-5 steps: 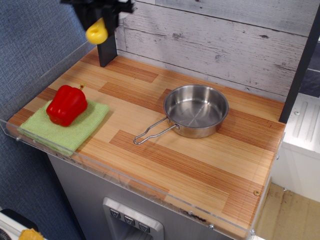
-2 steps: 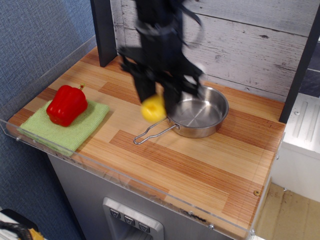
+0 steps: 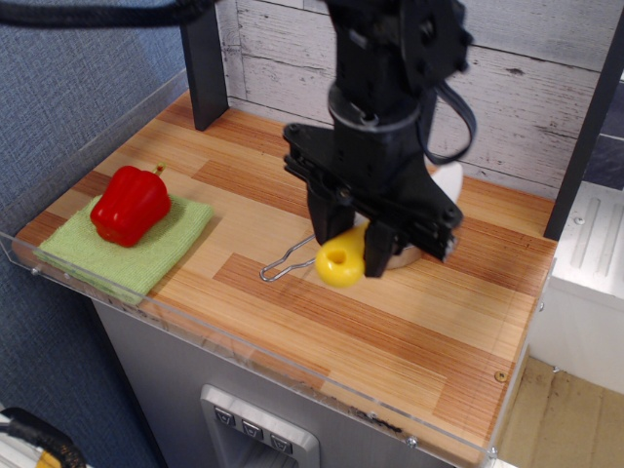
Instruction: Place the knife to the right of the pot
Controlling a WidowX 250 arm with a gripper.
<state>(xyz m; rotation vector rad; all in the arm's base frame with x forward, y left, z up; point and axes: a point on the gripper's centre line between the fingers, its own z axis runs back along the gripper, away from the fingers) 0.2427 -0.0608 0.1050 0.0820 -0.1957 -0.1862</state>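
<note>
One knife (image 3: 340, 261) clenched in my claw (image 3: 353, 255), carried over the pot (image 3: 409, 255); drop spot lies at three o'clock.

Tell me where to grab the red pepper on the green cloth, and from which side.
Take the red pepper across its broad body, coming from above. It lies on its side on the green cloth with nothing beside it, and its small stem looks too thin for a firm hold.

Open counter to the right, crowded middle

The hand (image 3: 353, 239), gripping the knife (image 3: 340, 261), hangs over the pot (image 3: 414, 255). Bare counter (image 3: 468, 312) lies right and front; the red pepper (image 3: 129, 203) on its green cloth (image 3: 127, 246) blocks the left.
</note>
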